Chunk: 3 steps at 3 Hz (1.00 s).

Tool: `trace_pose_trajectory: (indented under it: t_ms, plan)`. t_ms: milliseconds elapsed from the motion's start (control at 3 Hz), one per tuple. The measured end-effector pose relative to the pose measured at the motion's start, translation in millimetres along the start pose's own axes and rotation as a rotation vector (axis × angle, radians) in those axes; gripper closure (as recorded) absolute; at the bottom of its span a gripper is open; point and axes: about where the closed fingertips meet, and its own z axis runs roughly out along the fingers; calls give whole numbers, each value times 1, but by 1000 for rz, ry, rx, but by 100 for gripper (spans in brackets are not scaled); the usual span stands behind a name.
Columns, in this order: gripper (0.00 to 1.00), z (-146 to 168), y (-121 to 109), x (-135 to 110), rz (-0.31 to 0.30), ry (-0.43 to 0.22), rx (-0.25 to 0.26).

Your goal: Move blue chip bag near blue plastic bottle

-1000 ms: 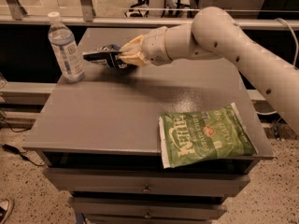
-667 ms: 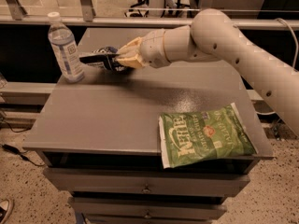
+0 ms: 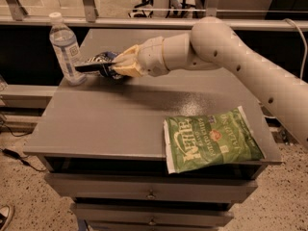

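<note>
The blue plastic bottle (image 3: 65,49) stands upright at the far left of the grey table (image 3: 125,114), clear with a white cap and pale label. My gripper (image 3: 86,67) reaches in from the right and is shut on the blue chip bag (image 3: 104,59), a small dark glossy bag. The bag sits between the tan fingers, just above the table surface and right beside the bottle. The bag's end nearly touches the bottle's lower body. Part of the bag is hidden behind the gripper's tan fingers.
A larger light-green Kettle chip bag (image 3: 211,139) lies flat at the table's front right corner. The table has drawers (image 3: 149,192) below. A rail and window frame (image 3: 154,20) run behind the table. My arm (image 3: 240,61) crosses the right side.
My gripper has moved a little left with the blue chip bag, closing the gap to the bottle. The green bag and the bottle have not moved.
</note>
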Motion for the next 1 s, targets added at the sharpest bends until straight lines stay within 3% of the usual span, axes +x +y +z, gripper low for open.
trace_pose_trajectory:
  t_ms: [333, 667, 1000]
  plan:
    - [100, 11, 6, 5, -2, -19, -18]
    - [85, 17, 2, 14, -15, -17, -17]
    - [62, 18, -4, 22, -29, -8, -9]
